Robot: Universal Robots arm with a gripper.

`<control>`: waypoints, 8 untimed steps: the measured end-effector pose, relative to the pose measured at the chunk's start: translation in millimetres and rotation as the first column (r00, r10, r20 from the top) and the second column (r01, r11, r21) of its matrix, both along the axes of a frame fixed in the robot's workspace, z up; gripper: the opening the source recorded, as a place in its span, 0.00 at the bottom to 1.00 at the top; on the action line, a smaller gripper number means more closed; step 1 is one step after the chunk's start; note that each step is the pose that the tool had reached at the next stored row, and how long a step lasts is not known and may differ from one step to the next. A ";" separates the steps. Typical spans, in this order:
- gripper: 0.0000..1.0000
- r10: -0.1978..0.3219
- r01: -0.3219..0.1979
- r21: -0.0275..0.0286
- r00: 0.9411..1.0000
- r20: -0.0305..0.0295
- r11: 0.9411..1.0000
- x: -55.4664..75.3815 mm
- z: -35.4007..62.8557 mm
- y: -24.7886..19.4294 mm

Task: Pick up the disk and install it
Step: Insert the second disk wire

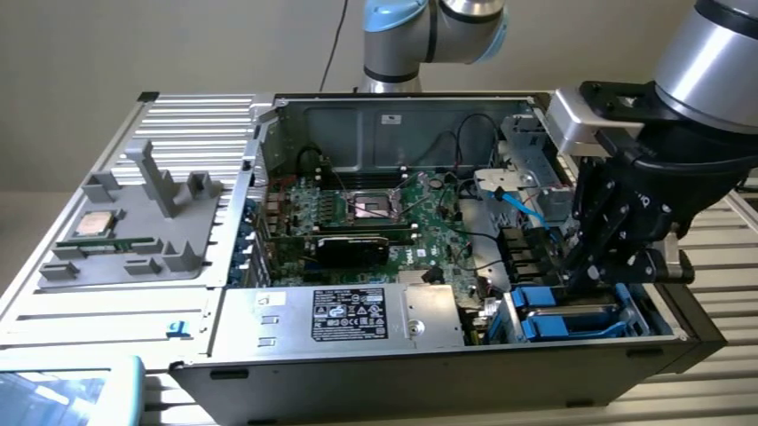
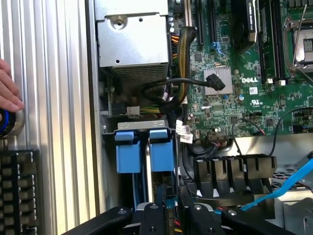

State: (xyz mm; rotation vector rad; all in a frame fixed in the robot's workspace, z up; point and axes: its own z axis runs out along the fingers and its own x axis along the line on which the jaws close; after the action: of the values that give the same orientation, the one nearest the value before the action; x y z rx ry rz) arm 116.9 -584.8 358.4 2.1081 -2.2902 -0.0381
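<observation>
We're looking down into the open computer case [image 1: 355,115] in the exterior view, and the gripper [image 1: 588,282] hangs low at about four o'clock in the chassis, right over the drive bay. Beneath it sits the disk [image 1: 577,315] in its blue carrier, down in the bay at the case's front corner, hemmed by the bay's metal walls.

From the wrist view we see the disk's [image 2: 145,149] two blue tabs standing side by side, a narrow slot between them. The black fingertips [image 2: 152,215] show at six o'clock, close together just off the carrier's end. They are slightly parted; nothing sits visibly between them.

Room is tight here. The power supply [image 1: 350,312] crowds the bay from nine o'clock in the exterior view, a blue cable [image 1: 521,206] runs down at ten o'clock of the gripper, and the black cable clips [image 2: 230,171] edge in beside the carrier.

A person's hand [image 2: 9,90] rests at nine o'clock in the wrist view, on the ribbed table [image 2: 54,98], well apart from the bay.
</observation>
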 end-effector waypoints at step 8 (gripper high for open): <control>0.24 0.000 0.000 -0.001 1.000 0.000 1.000 3.6 21.8 1.6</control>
State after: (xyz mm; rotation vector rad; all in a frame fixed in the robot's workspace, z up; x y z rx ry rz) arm 120.5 -583.2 380.2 2.1078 -2.2896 -0.0370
